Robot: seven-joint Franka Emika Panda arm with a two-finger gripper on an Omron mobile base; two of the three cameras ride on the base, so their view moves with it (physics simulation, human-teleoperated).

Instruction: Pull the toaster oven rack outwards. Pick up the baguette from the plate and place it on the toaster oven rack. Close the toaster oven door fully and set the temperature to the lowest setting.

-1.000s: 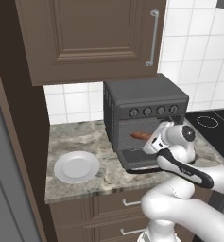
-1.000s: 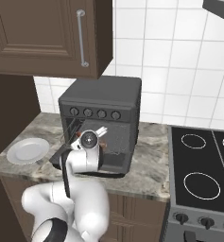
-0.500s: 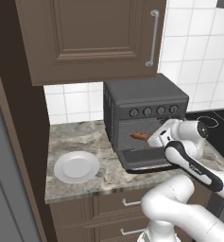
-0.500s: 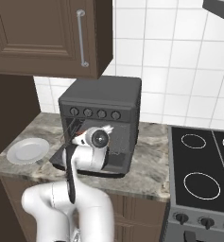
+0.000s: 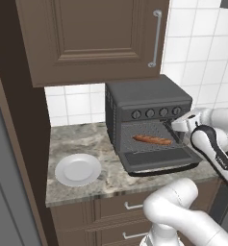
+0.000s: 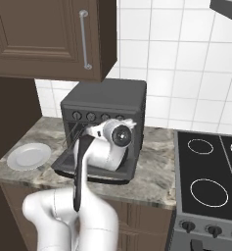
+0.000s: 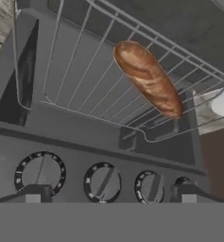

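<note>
Baguette (image 5: 152, 140) lies flat on toaster oven rack (image 7: 99, 85), inside open cavity of toaster oven (image 5: 146, 108). Long axis runs side to side, parallel to oven front, across a little over half of rack width; in hand view it slants diagonally over wires. Toaster oven door (image 5: 158, 161) dropped down flat, resting over tabletop. Gripper open, fingers spread wide, nothing between them, hovering just in front of knob row. Plate (image 5: 78, 169) bare, left of oven, well apart from baguette.
</note>
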